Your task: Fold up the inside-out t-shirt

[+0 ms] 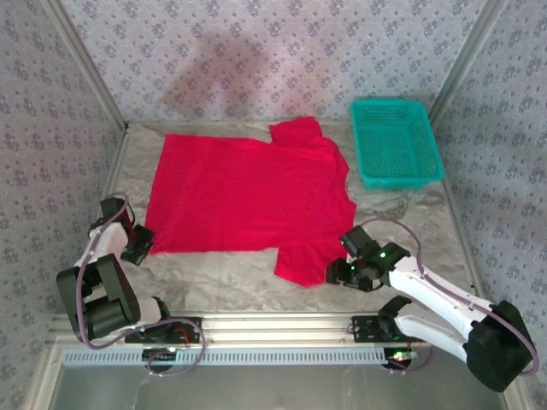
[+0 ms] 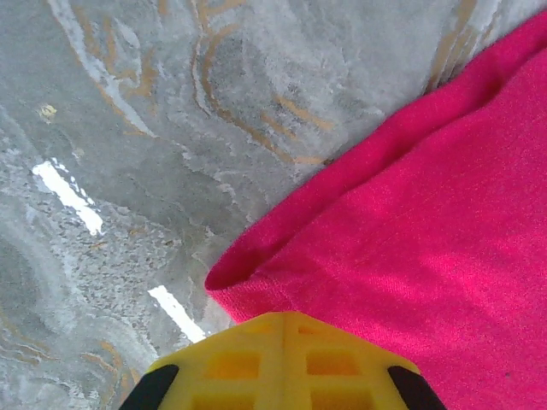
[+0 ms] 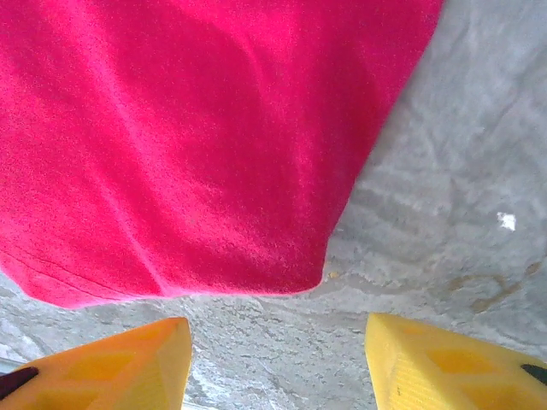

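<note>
I'm seeing the red t-shirt [image 1: 248, 201] lying spread flat on the marble table [image 1: 222, 278]. My left gripper [image 2: 286, 359] is sitting at its near hem corner with fingers pressed together, though I cannot tell whether cloth is pinched. My right gripper [image 3: 278, 342] is hovering spread wide, just short of the near sleeve's edge.

Inside-out t-shirt [image 1: 244, 198]: plain bright red soft cloth, short sleeves. Lies spread flat on marble tabletop, roughly centre. Hem toward left, neck toward right, one sleeve toward far edge, other toward near edge. Few shallow wrinkles, unfolded.
</note>
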Robot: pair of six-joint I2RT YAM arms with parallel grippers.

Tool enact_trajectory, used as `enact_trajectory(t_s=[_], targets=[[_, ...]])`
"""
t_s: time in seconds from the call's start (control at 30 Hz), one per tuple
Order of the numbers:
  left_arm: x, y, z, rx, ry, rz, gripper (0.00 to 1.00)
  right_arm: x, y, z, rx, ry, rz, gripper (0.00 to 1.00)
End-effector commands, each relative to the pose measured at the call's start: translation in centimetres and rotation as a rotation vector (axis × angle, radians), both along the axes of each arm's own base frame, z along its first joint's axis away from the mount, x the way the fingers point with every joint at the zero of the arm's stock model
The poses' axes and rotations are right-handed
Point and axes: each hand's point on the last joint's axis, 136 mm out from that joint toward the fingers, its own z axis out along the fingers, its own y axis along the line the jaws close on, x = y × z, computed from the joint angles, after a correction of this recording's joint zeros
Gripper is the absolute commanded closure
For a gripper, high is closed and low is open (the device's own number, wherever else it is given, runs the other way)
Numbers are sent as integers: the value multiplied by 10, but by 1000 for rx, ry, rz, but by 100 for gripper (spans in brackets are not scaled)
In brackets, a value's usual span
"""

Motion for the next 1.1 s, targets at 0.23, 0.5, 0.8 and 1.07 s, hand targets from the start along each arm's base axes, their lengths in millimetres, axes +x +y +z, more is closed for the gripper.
enact_trajectory(t_s=[0.23, 0.5, 0.8, 1.07], targets=[[-1, 2, 12, 17, -20, -14, 100, 28, 13, -10, 11, -68, -100, 56], [-4, 3, 23, 29, -21, -12, 100, 34, 7, -11, -64, -63, -71, 93], [-30, -11, 74, 17, -162, 48, 100, -11, -16, 49, -78, -45, -41, 100], [-32, -23, 90, -18, -239, 29, 100, -25, -27, 83, -46, -72, -59, 100]])
